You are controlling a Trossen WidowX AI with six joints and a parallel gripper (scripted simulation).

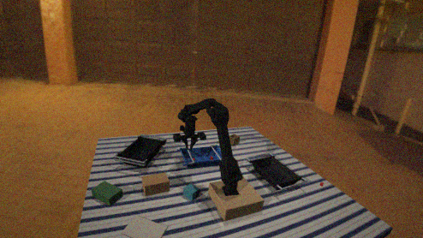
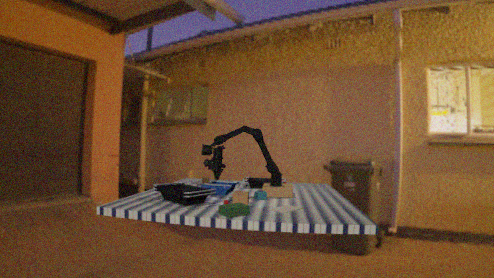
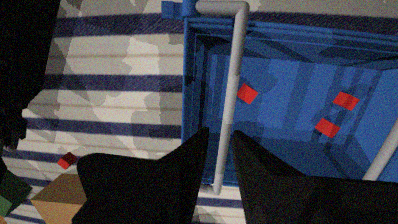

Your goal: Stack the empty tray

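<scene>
The blue tray [image 1: 186, 161] [image 3: 187, 107] stands on the striped table with several small red blocks inside. Its left wire bar [image 1: 191, 157] [image 3: 231, 85] lies over the inside of the tray, near the left end. Its right bar [image 1: 216, 152] [image 3: 384, 154] is also over the top. My gripper [image 1: 188, 148] [image 2: 217, 178] [image 3: 220, 134] is slightly open, its fingertips on either side of the left bar, with visible gaps. A black tray [image 1: 143, 148] [image 2: 182, 194] lies at the left, with bars at its near end. Another black tray [image 1: 274, 170] lies right of the arm; both look empty.
A tan block [image 1: 156, 184], a green block [image 1: 107, 193] and a teal block [image 1: 191, 192] stand in front. Another tan block [image 1: 235, 139] is behind the arm. A loose red block [image 1: 322, 184] is at the right; another [image 3: 67, 160] lies left of the blue tray.
</scene>
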